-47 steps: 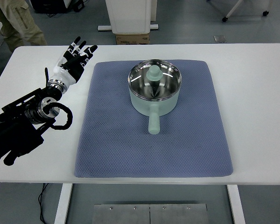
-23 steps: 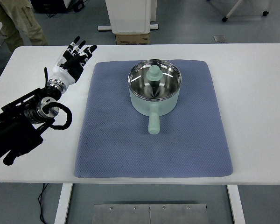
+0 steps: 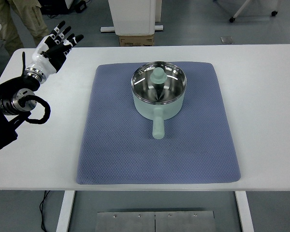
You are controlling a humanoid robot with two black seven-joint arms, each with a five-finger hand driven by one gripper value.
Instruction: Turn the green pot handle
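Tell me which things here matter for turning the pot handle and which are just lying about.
For the job:
- green pot
- its handle, pointing toward the near edge
- left hand, open, far left

Lying about:
- blue mat
- white table
- cardboard box behind the table

Blue-grey mat (image 3: pixel 135 150) on white table (image 3: pixel 266 96), cardboard box (image 3: pixel 136 40) beyond, person's legs (image 3: pixel 17 17) top left

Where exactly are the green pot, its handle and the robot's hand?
green pot (image 3: pixel 146 109): head view, outer wall.
pot handle (image 3: pixel 157 126): head view, middle of the handle.
left hand (image 3: pixel 52 47): head view, palm.
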